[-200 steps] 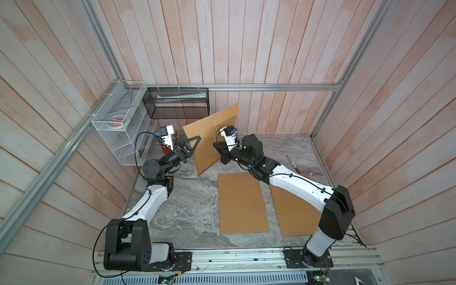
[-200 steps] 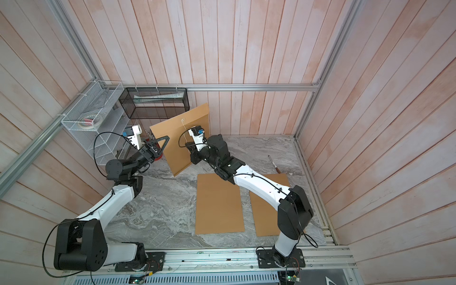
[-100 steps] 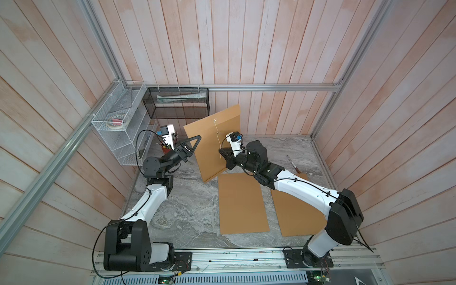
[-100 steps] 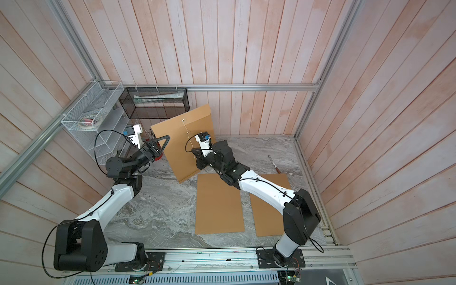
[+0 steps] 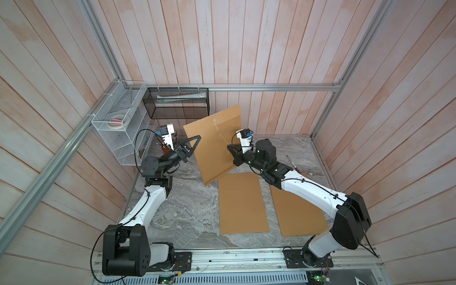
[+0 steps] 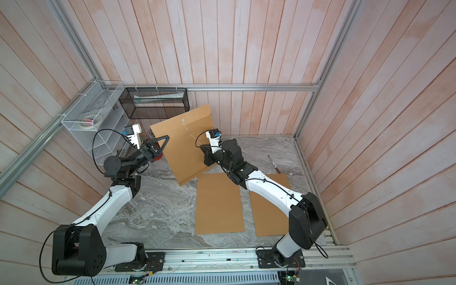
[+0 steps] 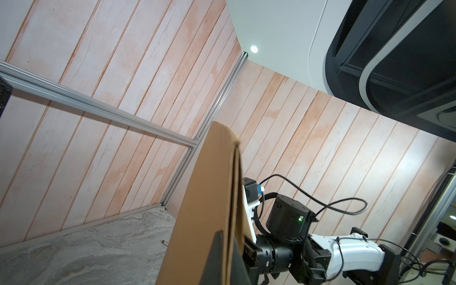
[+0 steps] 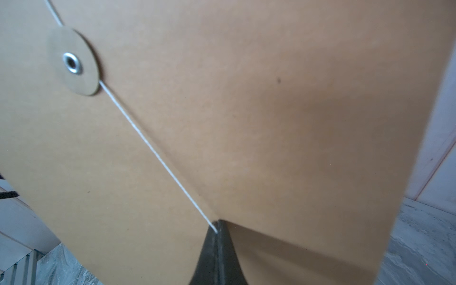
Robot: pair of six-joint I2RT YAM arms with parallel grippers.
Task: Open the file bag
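In both top views, the file bag (image 5: 217, 150) (image 6: 187, 150) is seen held up on edge and tilted above the far part of the marble tabletop (image 5: 187, 214) (image 6: 158, 217), between the two arms. Its left edge is clamped by the left fingers (image 5: 197, 139) (image 6: 165, 138). The white string (image 5: 223, 138) (image 6: 194, 139) is drawn taut from the round clasp on the bag's face to the right fingers (image 5: 228, 147) (image 6: 201, 147), which are closed on it. Whether the bag's lowest corner touches the tabletop cannot be told. Two more flat file bags (image 5: 241, 202) (image 6: 219, 204) are laid side by side on the tabletop nearer the arm bases, and a pen (image 5: 292, 164) (image 6: 273, 164) is seen near the right wall. A white wire basket (image 5: 116, 118) and a black mesh tray (image 5: 177, 102) are mounted in the far left corner.

In the left wrist view, the file bag (image 7: 209, 197) is shown edge-on, pinched between the left fingers (image 7: 220, 251); the right arm (image 7: 286, 222) is seen just behind it.

In the right wrist view, the bag's brown face (image 8: 271, 111) fills most of the picture. The string (image 8: 158, 155) is seen running from under the paper disc with a metal eyelet (image 8: 72, 63) diagonally down to the right, to the shut tips of the right fingers (image 8: 217, 234), where it is gripped.
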